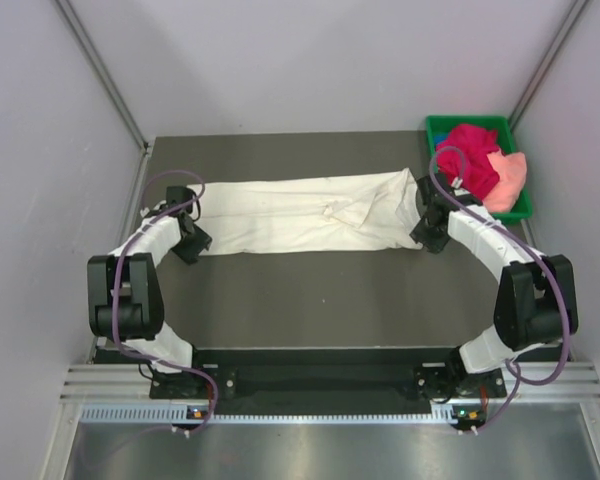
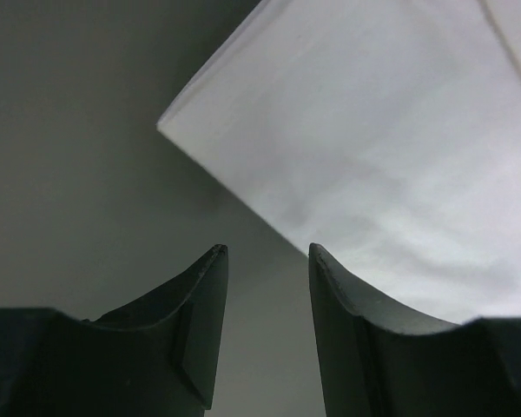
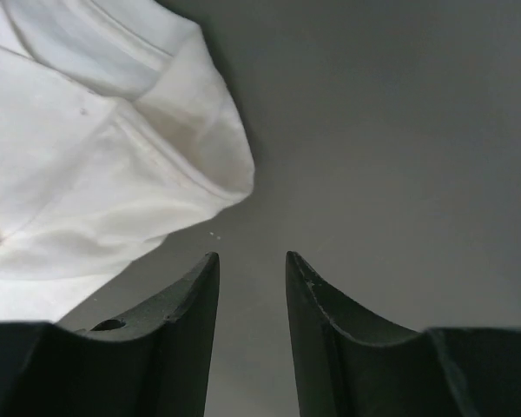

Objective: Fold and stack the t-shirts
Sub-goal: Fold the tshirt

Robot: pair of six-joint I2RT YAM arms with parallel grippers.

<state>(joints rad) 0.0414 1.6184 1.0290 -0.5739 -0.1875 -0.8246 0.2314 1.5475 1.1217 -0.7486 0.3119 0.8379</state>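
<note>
Left gripper (image 2: 265,252): fingers narrowly parted, holding nothing, over table (image 1: 310,290) beside left end of cream-white t-shirt (image 1: 300,215). Right gripper (image 3: 250,256): same, at its right end. Shirt lies as one long strip mid-table. Magenta-red t-shirt (image 1: 470,160) and peach-pink t-shirt (image 1: 510,180) bundled in one green tray (image 1: 460,122), far right. Three shirts counted.

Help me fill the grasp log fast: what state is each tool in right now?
Left tool: open, empty, at the edge of the cream-white t-shirt.
Right tool: open, empty, beside the same shirt.
</note>
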